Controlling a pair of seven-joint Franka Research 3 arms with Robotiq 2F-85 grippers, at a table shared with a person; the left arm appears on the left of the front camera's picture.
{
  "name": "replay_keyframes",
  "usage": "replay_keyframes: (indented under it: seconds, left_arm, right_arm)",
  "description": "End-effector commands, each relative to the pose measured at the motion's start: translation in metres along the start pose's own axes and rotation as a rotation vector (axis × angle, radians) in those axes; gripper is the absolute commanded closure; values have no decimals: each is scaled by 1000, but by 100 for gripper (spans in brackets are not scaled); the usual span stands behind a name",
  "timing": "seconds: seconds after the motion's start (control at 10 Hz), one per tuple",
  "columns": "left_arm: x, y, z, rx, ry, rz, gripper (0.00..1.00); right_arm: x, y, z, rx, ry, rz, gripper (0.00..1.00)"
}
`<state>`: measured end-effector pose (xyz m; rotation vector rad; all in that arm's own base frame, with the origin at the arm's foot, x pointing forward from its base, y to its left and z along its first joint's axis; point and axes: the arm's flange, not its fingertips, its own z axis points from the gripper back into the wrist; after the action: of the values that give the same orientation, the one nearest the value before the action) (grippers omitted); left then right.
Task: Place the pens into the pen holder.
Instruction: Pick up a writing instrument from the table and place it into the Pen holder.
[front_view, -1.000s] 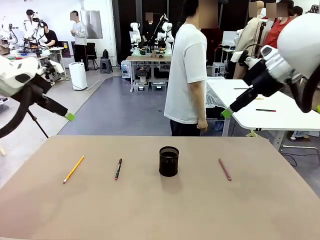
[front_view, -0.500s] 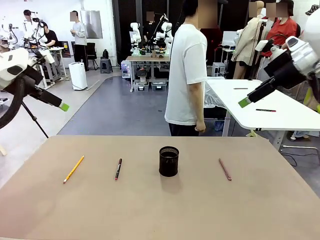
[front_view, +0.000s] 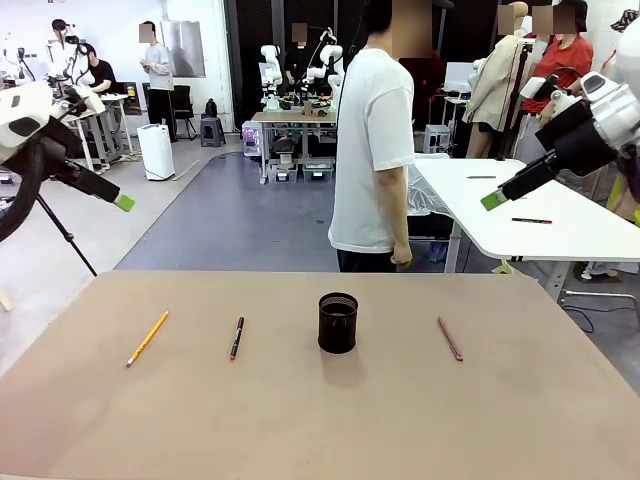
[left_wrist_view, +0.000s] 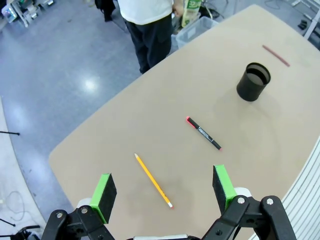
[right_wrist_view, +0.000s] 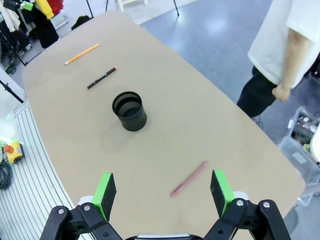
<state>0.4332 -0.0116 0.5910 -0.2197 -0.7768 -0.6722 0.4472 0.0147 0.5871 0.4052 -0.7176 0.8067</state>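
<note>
Black mesh pen holder (front_view: 338, 322): upright, dead centre on the table (front_view: 300, 420).
Yellow pen (front_view: 147, 338): lying flat, far out at the holder's 9 o'clock.
Black pen (front_view: 236, 338): 9 o'clock too, nearer the holder.
Reddish-brown pen (front_view: 450, 339): flat at 3 o'clock.
Left gripper (left_wrist_view: 163, 187): jaws wide, empty, high at 10 o'clock.
Right gripper (right_wrist_view: 163, 186): jaws wide, empty, high at 2 o'clock.

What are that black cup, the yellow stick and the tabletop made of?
The pen holder looks like matte black metal mesh: its wall seems finely perforated, though plastic is possible. The yellow-orange pen looks like a painted wooden pencil, with a pale tip. The table seems a smooth matte tan board, perhaps laminate: no grain, no glare.
</note>
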Motion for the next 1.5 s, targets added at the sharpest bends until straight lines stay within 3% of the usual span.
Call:
replay_keyframes:
  seconds: [0.0,1.4]
  left_arm:
    - [0,4,7,4,13,11,0]
    - [1,1,2,1,1,-2,0]
  right_arm:
    - [6,-7,-1,10,-27,20,0]
    - [0,0,0,0,0,0,0]
